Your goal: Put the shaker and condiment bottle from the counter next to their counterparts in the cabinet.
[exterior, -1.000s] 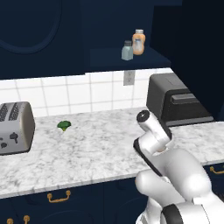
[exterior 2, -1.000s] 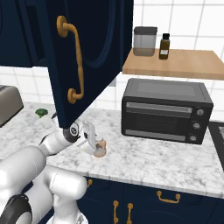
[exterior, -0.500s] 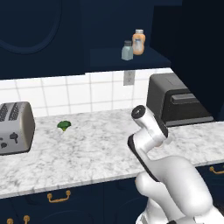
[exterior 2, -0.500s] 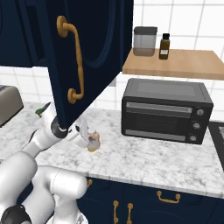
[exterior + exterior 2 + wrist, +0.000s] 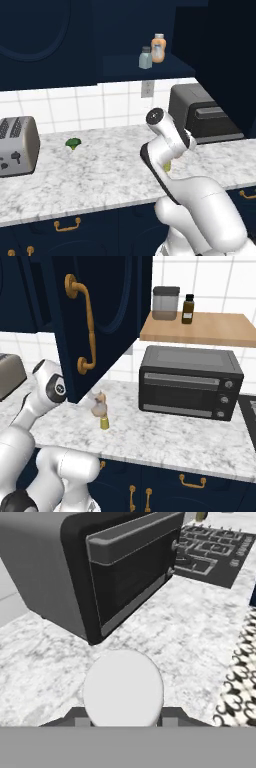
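The end effector (image 5: pixel 122 719) is closed around the condiment bottle (image 5: pixel 99 403), holding it above the marbled tabletop (image 5: pixel 170 436) just over the yellow-green shaker (image 5: pixel 104 423). The shaker stands on the tabletop left of the black oven (image 5: pixel 189 382). In the cabinet (image 5: pixel 150 67), 1 grey-green shaker (image 5: pixel 145 58) and 1 wider orange bottle (image 5: pixel 158 48) stand side by side.

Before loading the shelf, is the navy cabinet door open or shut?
Open: the cabinet door stands out over the counter, baring the shelved pale shaker.
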### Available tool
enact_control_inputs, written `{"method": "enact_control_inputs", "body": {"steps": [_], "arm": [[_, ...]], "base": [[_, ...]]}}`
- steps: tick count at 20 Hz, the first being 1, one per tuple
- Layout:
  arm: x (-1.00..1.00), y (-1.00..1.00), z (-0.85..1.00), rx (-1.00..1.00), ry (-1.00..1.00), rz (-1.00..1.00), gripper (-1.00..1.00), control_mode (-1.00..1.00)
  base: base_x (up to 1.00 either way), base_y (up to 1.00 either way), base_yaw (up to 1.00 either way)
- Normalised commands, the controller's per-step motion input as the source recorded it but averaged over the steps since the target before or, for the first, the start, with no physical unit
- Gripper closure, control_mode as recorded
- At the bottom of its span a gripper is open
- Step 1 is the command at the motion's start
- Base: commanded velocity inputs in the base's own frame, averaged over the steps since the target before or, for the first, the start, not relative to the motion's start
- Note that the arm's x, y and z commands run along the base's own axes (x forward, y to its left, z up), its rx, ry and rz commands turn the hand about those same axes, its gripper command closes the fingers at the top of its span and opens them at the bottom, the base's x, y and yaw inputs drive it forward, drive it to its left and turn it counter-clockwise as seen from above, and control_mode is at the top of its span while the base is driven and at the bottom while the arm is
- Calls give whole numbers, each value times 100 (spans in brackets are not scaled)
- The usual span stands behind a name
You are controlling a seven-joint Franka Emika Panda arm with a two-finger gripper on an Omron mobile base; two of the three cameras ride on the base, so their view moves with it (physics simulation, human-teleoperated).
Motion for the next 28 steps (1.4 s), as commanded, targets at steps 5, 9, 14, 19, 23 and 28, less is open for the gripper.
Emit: {"method": "enact_control_inputs", "body": {"steps": [5, 9, 14, 19, 23, 28], "arm": [[0, 7, 64, -1, 3, 18, 100, -100], [0, 7, 61, -2, 0, 14, 100, -100], [0, 9, 57, -5, 0, 11, 100, -100], [0, 6, 53, -5, 0, 11, 100, -100], [0, 3, 50, -3, 0, 11, 100, -100], [0, 0, 52, -3, 0, 11, 100, -100]], "base": [[0, 0, 0], [0, 0, 0], [0, 0, 0], [0, 0, 0], [0, 0, 0], [0, 0, 0]]}}
